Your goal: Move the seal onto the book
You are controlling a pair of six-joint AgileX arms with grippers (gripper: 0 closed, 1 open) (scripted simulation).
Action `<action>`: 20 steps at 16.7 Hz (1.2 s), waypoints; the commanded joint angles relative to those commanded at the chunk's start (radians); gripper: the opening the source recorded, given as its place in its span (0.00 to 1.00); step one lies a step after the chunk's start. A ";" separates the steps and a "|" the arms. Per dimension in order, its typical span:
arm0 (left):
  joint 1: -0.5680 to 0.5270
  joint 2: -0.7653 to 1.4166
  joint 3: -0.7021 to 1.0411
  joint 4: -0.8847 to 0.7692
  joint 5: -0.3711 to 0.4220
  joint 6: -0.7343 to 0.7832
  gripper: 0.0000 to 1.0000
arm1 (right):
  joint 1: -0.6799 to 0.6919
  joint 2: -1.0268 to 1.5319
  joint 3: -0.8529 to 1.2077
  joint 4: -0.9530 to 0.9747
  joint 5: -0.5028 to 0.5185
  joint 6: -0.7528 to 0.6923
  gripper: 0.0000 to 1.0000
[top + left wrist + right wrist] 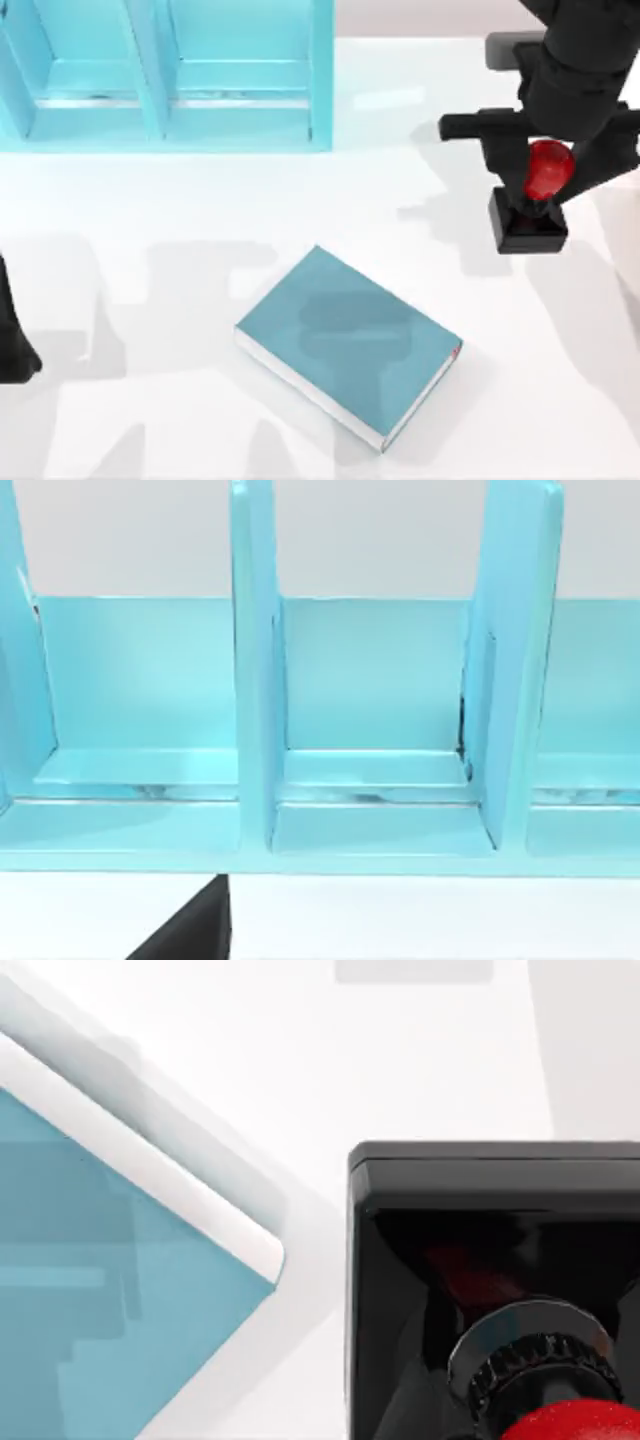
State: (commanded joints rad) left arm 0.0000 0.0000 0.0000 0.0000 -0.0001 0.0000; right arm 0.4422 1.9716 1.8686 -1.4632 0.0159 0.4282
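The step in hand looks like the carry: the seal [535,195] has to travel from the table's right side across to the book [348,340] and come down on its teal cover. To do it well, I would keep the stamp upright with the black base level, bring it over the middle of the cover instead of the white page edge, and lower it until the base sits flat before letting go, since a blocky base set half over an edge would tip.

The right gripper [545,165] sits directly over the seal, its black body crowding around the red ball knob. In the top view the knob shows between dark finger parts, so a grasp on the knob seems likely, but I cannot tell whether the fingers are actually closed on it.

The seal stands up and to the right of the book, well apart from it, with bare white table [200,230] between them; whether its base is touching the table or slightly lifted I cannot tell. The teal shelf unit [170,80] lies beyond the book's far left. The left arm is parked at the table's left edge, left of the book.
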 joint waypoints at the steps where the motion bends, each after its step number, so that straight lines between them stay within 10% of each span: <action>1: 0.000 0.000 0.000 0.000 0.000 0.000 1.00 | 0.067 0.026 0.010 0.015 0.000 0.061 0.00; 9: 0.000 0.000 0.000 0.000 0.000 0.000 1.00 | 0.342 0.180 0.063 0.116 -0.009 0.371 0.00; 20: 0.000 0.000 0.000 0.000 0.000 0.000 1.00 | 0.353 0.195 0.088 0.104 -0.010 0.392 0.00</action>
State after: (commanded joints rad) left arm 0.0000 0.0000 0.0000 0.0000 -0.0001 0.0000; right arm 0.7954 2.1665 1.9562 -1.3596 0.0058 0.8199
